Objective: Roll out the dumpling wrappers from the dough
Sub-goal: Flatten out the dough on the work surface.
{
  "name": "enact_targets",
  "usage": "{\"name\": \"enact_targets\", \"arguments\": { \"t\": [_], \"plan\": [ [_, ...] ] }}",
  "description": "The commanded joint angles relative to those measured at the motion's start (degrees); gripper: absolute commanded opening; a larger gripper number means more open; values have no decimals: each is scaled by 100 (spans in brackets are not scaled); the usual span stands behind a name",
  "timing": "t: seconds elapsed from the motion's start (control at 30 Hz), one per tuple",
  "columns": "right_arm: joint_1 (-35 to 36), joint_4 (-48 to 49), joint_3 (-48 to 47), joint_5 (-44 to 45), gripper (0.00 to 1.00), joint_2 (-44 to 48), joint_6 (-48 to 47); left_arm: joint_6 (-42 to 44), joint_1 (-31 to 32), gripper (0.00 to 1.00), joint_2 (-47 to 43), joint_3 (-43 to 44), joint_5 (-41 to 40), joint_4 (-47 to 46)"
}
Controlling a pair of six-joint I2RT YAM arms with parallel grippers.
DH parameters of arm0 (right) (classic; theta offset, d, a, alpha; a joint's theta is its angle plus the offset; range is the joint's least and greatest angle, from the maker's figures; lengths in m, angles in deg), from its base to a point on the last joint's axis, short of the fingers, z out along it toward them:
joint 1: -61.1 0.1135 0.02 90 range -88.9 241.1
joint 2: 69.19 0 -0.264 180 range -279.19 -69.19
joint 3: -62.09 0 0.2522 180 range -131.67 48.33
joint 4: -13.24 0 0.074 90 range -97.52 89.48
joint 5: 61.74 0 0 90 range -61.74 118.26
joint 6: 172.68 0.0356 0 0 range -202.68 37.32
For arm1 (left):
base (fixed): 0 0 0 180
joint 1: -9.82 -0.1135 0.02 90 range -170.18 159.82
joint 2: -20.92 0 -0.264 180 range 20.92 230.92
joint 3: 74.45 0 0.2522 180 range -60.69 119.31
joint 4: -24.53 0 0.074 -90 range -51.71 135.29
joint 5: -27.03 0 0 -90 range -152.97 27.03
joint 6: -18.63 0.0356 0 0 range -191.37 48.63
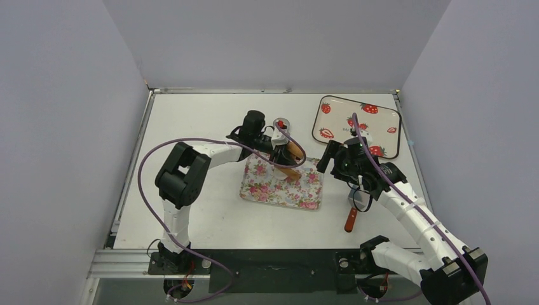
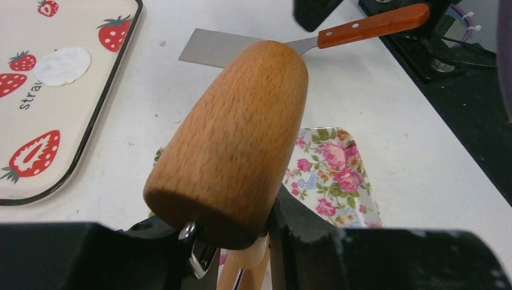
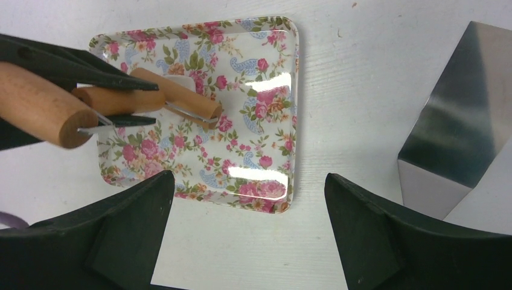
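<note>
The left end effector (image 3: pixel 136 103) is clenched on the thin handle of the wooden roller (image 2: pixel 232 139), whose small end sits low over the floral tray (image 3: pixel 265 66). The dough (image 3: pixel 186 80), a small whitish patch, lies on that tray right beside the small end, just past the left fingertips. The right end effector (image 3: pixel 249 178) hangs released above the tray's edge, apart from the dough. One dumpling wrapper (image 2: pixel 62 65) lies on the strawberry tray (image 2: pixel 78 121), well apart from both.
</note>
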Motion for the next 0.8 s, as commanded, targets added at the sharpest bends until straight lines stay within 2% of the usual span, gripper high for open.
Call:
{"name": "enact_targets", "arguments": {
  "t": [0.0, 0.17, 0.2, 0.37, 0.43, 0.53, 0.63, 0.67, 0.77],
  "plan": [
    [28, 9, -33, 101, 90, 136, -32, 713, -167, 0, 282, 764, 305, 618],
    [-1, -59, -91, 244, 90, 157, -22, 1581, -129, 0, 347, 669, 380, 1685],
    [-2, -65, -91, 267, 90, 147, -35, 2003, -129, 0, 351, 644, 359, 1920],
    [-7, -90, -154, 213, 90, -25, -156, 3518, -132, 0, 332, 903, 397, 4046],
    [-12, -93, -212, 186, 90, -125, -215, 3941, -84, 0, 319, 1060, 237, 4505],
    [-20, -108, -293, 192, 90, -231, -296, 3769, -74, 0, 277, 1233, 112, 4508],
    [-18, -108, -350, 180, 90, -251, -385, 3095, -57, 0, 202, 1454, -74, 4281],
    [-20, -116, -359, 182, 90, -251, -403, 2811, -33, 0, 176, 1605, -302, 3943],
    [-21, -100, -374, 236, 90, -227, -460, 856, -66, 0, 20, 1687, -946, 2613]
  ]
}}
